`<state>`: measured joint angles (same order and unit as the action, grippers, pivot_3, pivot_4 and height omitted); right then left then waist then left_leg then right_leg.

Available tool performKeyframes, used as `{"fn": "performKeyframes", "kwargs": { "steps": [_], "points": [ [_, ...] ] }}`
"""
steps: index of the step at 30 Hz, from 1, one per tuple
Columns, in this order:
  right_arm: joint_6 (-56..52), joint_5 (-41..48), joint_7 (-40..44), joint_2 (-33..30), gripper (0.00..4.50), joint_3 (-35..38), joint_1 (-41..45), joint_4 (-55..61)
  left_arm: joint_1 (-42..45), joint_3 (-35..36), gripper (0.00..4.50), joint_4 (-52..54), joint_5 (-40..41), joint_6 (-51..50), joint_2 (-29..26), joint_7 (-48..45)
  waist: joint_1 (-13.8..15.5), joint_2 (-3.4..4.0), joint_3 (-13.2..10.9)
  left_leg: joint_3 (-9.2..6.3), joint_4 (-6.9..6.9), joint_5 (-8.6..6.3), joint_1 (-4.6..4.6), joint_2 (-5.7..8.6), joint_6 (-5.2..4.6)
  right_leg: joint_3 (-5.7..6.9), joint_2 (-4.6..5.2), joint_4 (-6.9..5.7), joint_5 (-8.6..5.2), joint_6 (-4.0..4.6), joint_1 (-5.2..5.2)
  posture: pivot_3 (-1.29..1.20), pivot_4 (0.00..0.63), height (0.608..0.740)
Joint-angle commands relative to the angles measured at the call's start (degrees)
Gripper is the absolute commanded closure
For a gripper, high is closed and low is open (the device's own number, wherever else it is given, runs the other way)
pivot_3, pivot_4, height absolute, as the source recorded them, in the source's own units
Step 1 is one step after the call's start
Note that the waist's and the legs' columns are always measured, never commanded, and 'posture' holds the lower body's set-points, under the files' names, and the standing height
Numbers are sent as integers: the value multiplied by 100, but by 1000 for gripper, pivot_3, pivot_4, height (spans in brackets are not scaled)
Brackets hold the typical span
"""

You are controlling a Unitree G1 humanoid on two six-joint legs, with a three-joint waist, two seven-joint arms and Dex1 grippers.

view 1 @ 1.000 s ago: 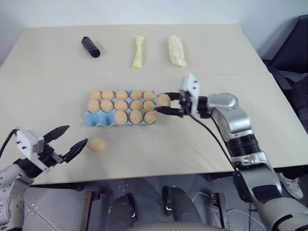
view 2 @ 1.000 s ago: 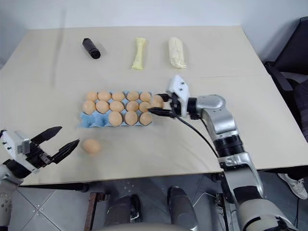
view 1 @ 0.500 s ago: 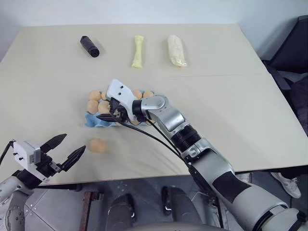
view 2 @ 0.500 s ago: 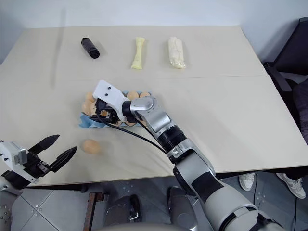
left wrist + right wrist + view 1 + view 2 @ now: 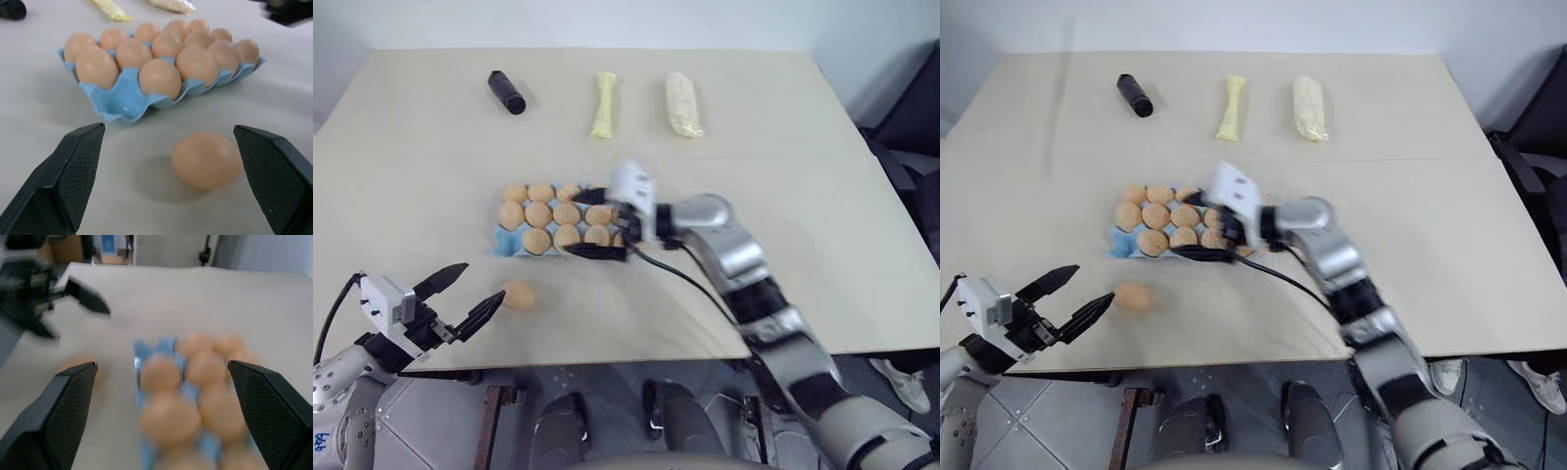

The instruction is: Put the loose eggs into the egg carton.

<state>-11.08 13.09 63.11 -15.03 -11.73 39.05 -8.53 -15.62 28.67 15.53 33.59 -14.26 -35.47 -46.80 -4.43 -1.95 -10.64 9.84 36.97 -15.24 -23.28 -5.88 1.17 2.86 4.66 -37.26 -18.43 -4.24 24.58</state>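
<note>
carton: light blue egg carton (image 5: 506, 245), centre-left of head view, flat on table, nearly full of tan eggs, near-left corner cup empty
loose egg: single tan egg (image 5: 519, 295), lower left, just below carton

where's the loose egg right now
The loose egg lies on the table, just in front of the egg carton's left end, beside the open left gripper.

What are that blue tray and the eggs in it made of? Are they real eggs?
The egg carton looks like moulded plastic: its blue cups are smooth and glossy. The loose egg has an even, matte tan shell; real or imitation cannot be told by sight.
</note>
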Motion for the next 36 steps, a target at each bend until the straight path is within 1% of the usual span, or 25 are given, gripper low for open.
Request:
{"fn": "performKeyframes", "kwargs": {
  "steps": [1,4,7,9,13,16,22,27,33,36],
  "points": [
    [308,403,26,-267,21,441,-576,847,3,44,0,-133,10,-10,-146,-180,-48,6,-4,3,-1,0,0,2,-2,0,-1,0,0,0,1,0,150,740],
    [723,574,213,-672,21,756,-1334,1117,-22,119,0,-424,-136,209,-268,-367,-76,7,-4,13,-1,-1,15,-6,5,3,-15,-13,-3,7,4,0,150,740],
    [886,666,485,-1164,21,926,-1888,1269,38,124,0,-670,-218,357,-434,-593,-42,9,-5,11,-1,3,22,-10,12,8,-21,-18,-9,18,4,0,150,740],
    [1052,679,576,-1397,21,998,-2141,1310,49,75,0,-799,-206,320,-558,-786,-34,9,-5,10,2,6,21,-6,7,10,-14,-16,-10,20,2,0,150,740],
    [1134,787,642,-1612,21,1036,-2387,1388,145,-4,0,-990,-307,452,-632,-919,-44,9,-6,15,6,4,21,-3,11,5,0,-11,-8,21,-2,0,150,740],
    [1098,905,626,-1641,21,1035,-2440,1537,252,-83,0,-954,-300,451,-582,-891,-35,8,-5,12,7,6,21,-6,15,7,4,-13,-5,23,-3,0,150,740],
    [802,1088,587,-1637,21,829,-2559,2084,504,-631,0,-864,-554,453,-459,-773,-19,9,-5,6,4,16,21,-6,8,5,4,-15,-4,23,-3,0,150,740],
    [656,1110,518,-1601,21,668,-2498,2219,931,-1047,0,-996,-803,506,-239,-560,6,8,-5,4,6,21,19,-1,-1,6,0,-15,-3,23,-3,0,150,740],
    [529,1130,380,-1507,21,539,-2337,2260,1146,-1344,0,-1154,-1094,758,-45,-428,-13,8,-5,8,8,23,20,-1,-5,11,-5,-17,-2,21,-3,0,150,740],
    [502,1141,324,-1474,0,500,-2302,2285,1139,-1302,536,-1164,-1045,791,-58,-424,0,8,-5,4,7,23,19,-2,-4,10,-5,-19,-2,21,-3,0,150,740]
  ]
}}
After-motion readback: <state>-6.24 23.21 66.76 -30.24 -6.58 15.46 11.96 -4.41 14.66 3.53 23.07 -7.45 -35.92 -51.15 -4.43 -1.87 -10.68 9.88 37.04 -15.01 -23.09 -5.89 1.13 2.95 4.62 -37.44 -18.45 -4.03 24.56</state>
